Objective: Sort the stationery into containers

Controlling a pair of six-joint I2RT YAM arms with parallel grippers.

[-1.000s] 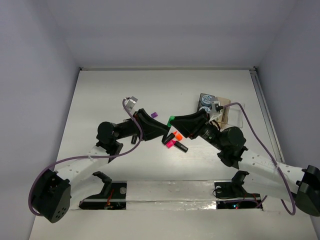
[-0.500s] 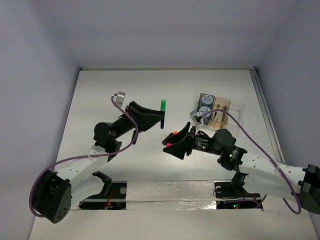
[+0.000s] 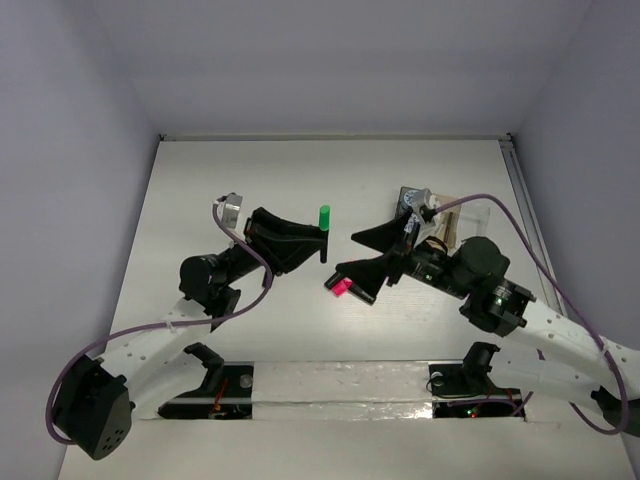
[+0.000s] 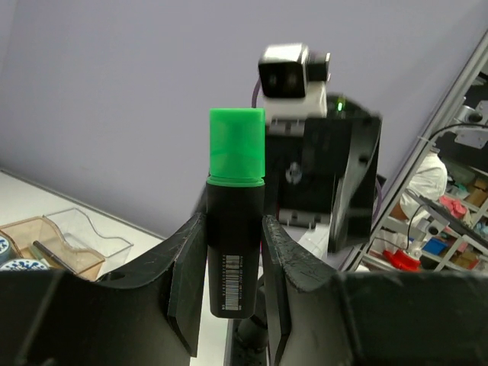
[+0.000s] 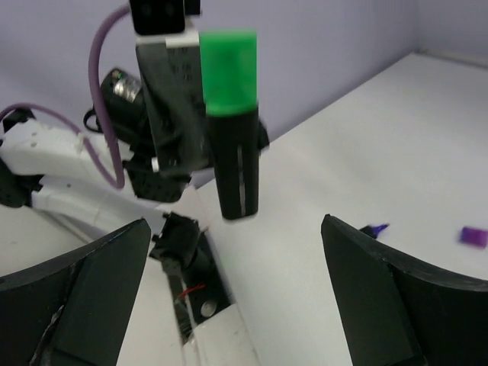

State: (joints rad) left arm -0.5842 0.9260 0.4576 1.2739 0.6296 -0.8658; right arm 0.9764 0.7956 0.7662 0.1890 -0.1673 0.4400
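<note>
My left gripper (image 3: 318, 240) is shut on the black body of a green-capped highlighter (image 3: 323, 228), held upright above the table. In the left wrist view the highlighter (image 4: 235, 236) stands between both pads, cap up. My right gripper (image 3: 368, 258) faces it from the right, wide open and empty. In the right wrist view the highlighter (image 5: 232, 152) hangs ahead of the right gripper (image 5: 236, 293). A pink highlighter (image 3: 340, 287) lies under the right gripper. The clear box with a tan insert (image 3: 452, 222) and the dark grey holder (image 3: 409, 196) sit behind the right arm.
A purple cap (image 5: 473, 235) and a small purple piece (image 5: 374, 229) lie on the white table (image 3: 230, 170). The clear box (image 4: 72, 236) shows at the lower left of the left wrist view. Walls close the table on three sides.
The left gripper has lifted the green-capped highlighter up and left, away from the pile. The right gripper has opened wide, risen and turned toward it.
</note>
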